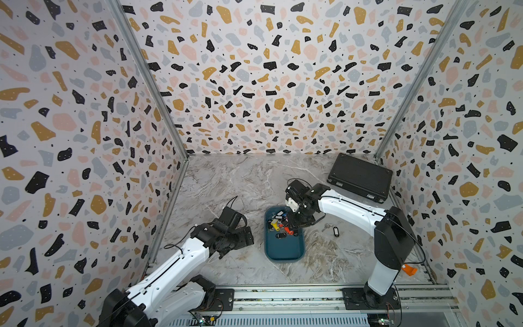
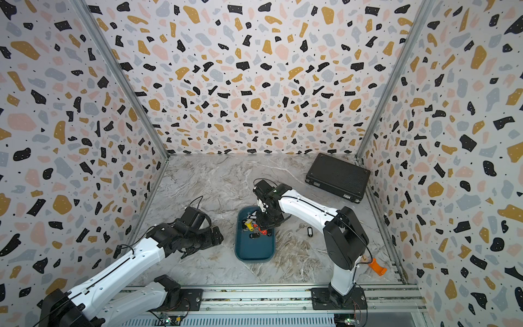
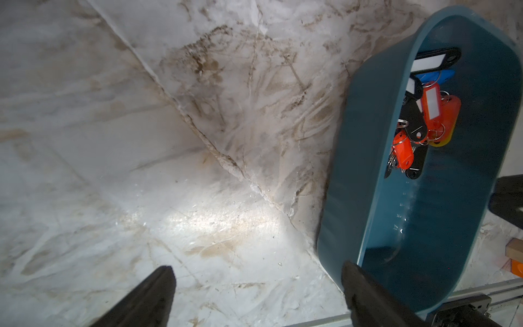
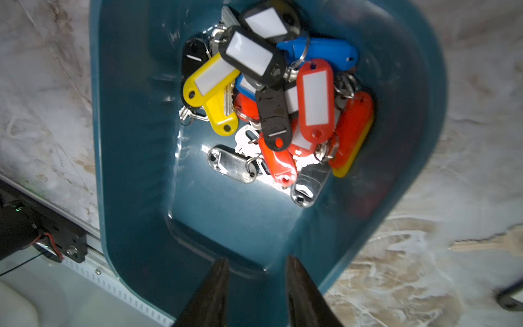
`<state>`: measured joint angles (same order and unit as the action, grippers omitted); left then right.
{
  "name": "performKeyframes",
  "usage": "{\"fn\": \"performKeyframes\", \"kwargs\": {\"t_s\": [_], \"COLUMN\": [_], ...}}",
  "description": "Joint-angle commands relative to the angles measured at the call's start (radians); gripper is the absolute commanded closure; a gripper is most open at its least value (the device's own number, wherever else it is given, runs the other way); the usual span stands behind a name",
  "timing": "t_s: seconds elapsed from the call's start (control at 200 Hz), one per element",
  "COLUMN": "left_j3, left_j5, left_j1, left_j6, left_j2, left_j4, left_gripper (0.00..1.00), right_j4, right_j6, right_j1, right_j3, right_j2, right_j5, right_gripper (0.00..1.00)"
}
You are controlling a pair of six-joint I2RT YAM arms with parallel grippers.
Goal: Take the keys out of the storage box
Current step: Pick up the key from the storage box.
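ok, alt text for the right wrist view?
A heap of keys with red, yellow, blue and black tags lies at one end of the teal storage box on a marble table. The right tool hovers over the box's bare end, jaws apart, empty.

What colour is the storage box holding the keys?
The storage box is dark teal-blue; clearest in the right wrist view.

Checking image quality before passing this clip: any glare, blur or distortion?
Right wrist view: glare washes out the clear tags at the edge of the keys, and the storage box rim smears with blur. Left wrist view: a bright reflection on the table. In both top views: even light, the walls splayed by the wide lens, keys small.
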<state>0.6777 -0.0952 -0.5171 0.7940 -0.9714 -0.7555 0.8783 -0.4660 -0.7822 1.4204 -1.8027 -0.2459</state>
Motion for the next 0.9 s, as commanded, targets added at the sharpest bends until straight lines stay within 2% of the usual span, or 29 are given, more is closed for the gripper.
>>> {"fn": "performKeyframes", "kwargs": {"t_s": [0.0, 0.235, 0.531, 0.896], "left_j3": [-0.017, -0.029, -0.041, -0.050], "left_j5": [0.016, 0.024, 0.034, 0.041], "left_j1": [0.006, 0.006, 0.006, 0.011], "left_j6": [0.011, 0.012, 0.024, 0.030], "left_j2": [0.025, 0.044, 0.052, 0.064], "left_j4": [0.003, 0.003, 0.008, 0.004], "left_gripper": [0.04, 0.04, 0.04, 0.03], "right_j4": [-0.024, 0.018, 0.013, -0.018], "right_j6": [0.048, 0.220, 0.353, 0.402], "right_j1": [-0.005, -0.005, -0.005, -0.005], "right_j3": [0.071, 0.142, 0.176, 0.218], "right_j2": [-0.037, -0.123, -0.175, -0.236], "right_j5": [-0.033, 0.021, 0.055, 0.054], "right_gripper": [0.57, 0.56, 0.56, 0.57]}}
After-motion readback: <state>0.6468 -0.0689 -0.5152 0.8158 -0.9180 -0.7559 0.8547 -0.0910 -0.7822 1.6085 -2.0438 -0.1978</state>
